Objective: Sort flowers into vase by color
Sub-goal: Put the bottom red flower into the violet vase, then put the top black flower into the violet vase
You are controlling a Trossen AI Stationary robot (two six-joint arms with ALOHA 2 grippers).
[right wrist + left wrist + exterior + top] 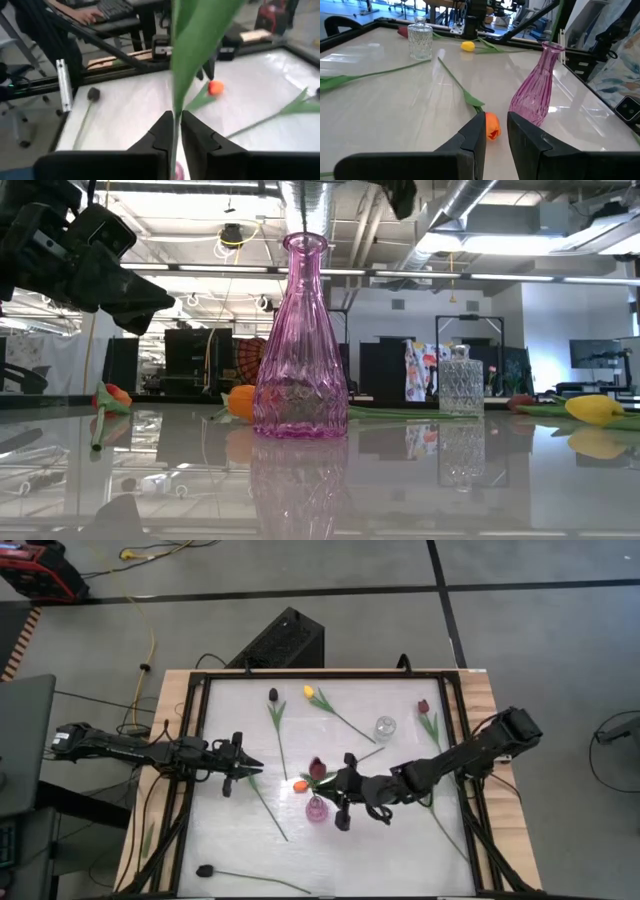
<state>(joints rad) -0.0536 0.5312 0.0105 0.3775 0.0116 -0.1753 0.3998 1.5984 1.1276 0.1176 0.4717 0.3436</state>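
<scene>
A pink glass vase (316, 810) (300, 350) (535, 95) stands upright mid-table. My right gripper (333, 790) (176, 122) hovers just over it, shut on a maroon tulip whose head (317, 768) shows beside the vase's far side. An orange tulip lies flat, its head (300, 785) (491, 126) (215, 87) left of the vase and its stem running toward the clear vase. My left gripper (255, 770) (496, 131) (150, 300) is open, raised above the table, pointing at the orange head from the left and touching nothing. My right gripper pinches the maroon tulip's thin green stem (175, 117) between its two fingers, just below a broad leaf (192, 45) that rises past the camera. The flower is lifted clear of the table. Pink glass shows directly under the fingers, which hide the stem's lower end.
A small clear glass vase (385, 727) (460, 380) (420, 37) stands right of centre. Loose tulips lie around: yellow (309, 692), maroon (423, 707), dark ones (273, 695) (203, 870). A raised black frame (190, 740) edges the table. A person's hand (95, 15) types beyond the left edge.
</scene>
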